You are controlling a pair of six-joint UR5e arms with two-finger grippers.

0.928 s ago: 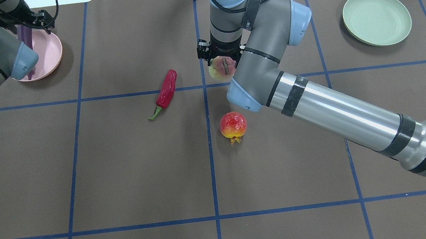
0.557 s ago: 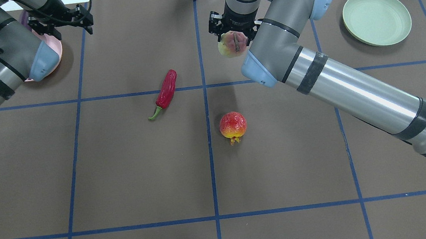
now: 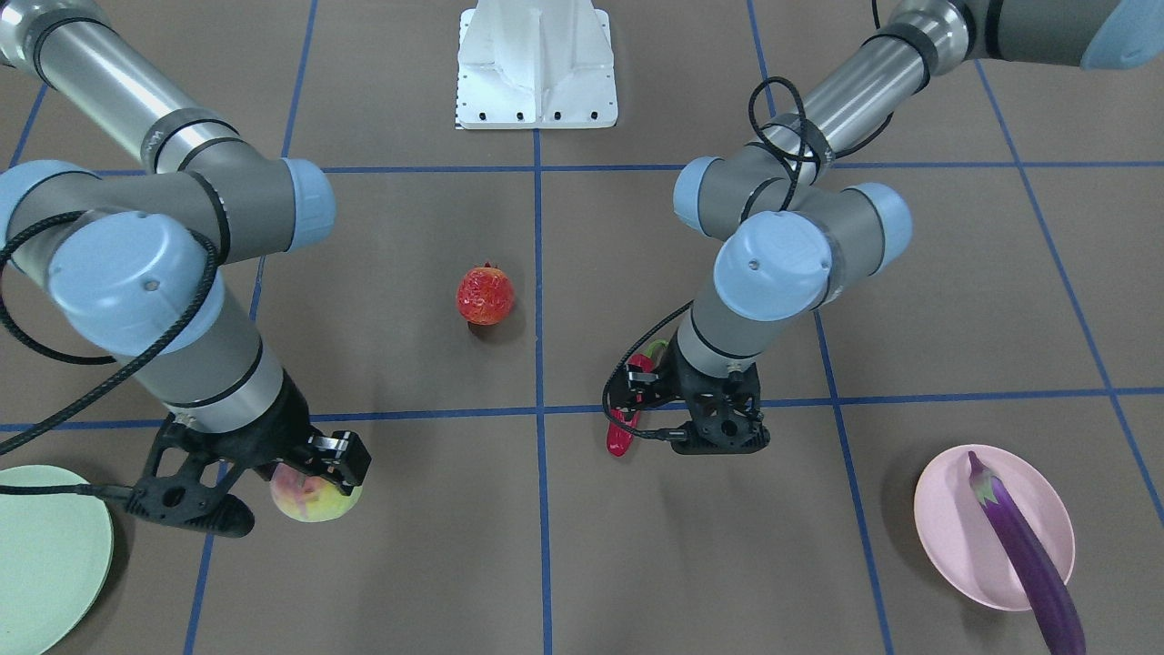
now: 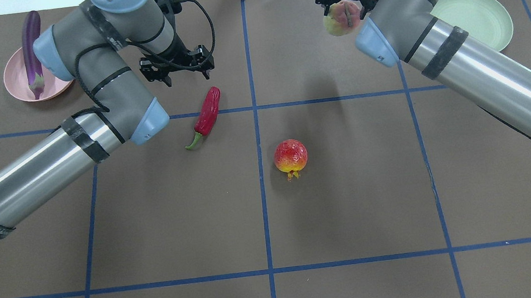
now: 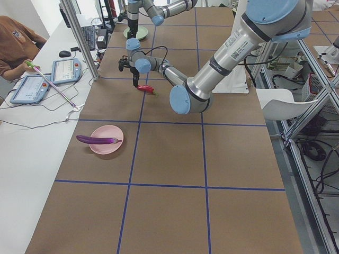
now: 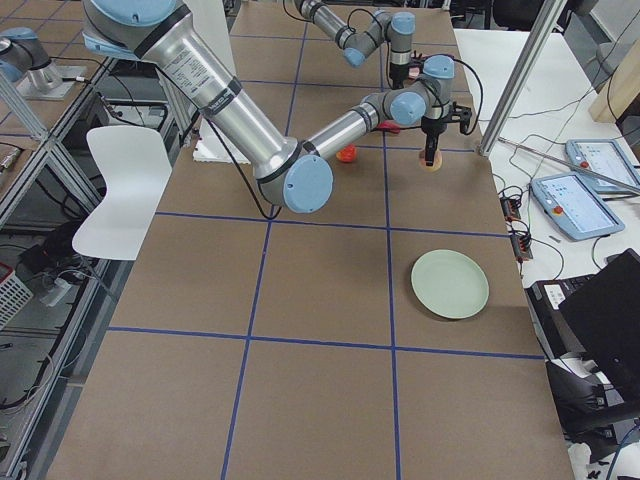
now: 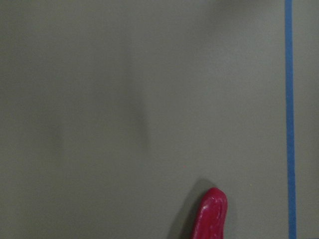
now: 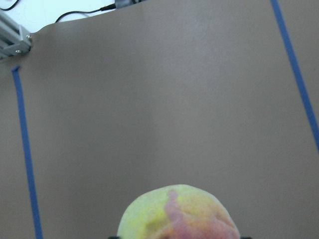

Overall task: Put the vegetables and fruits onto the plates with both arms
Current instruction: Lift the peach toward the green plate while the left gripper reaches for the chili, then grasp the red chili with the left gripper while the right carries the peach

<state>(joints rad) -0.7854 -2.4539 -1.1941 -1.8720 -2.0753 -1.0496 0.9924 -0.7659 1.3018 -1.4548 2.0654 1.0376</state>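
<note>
- red-orange fruit (image 4: 290, 156): loose near the worktop's middle, nearest the robot's edge, untouched. Round, so a glancing tool could roll it away.
- chili (image 4: 208, 110): lies just left of the centre line, green stem toward the robot's edge, not on a plate yet.
- left tool (image 4: 186, 74): fingers spread, nothing held, hovering just beyond the chili's blunt tip and slightly to its left.
  - Risk: a grasp at the tip only. The chili is glossy and tapered, so it could squirt out or swing; better to centre over the body.
- right tool (image 4: 343, 7): pinching the peach (image 4: 338, 23), raised, toward the far edge and left of the mint plate (image 4: 478, 20), not yet above it.
  - Risk: letting go early puts the peach on the worktop.
  - Risk: letting go high lets it bounce or roll over the shallow rim.
- pink plate (image 4: 18, 89): far left corner, with the eggplant (image 4: 31, 43) across it, one end overhanging the far rim.
  - Risk: it is poorly balanced, so landing the chili beside it could tip it off.
</note>
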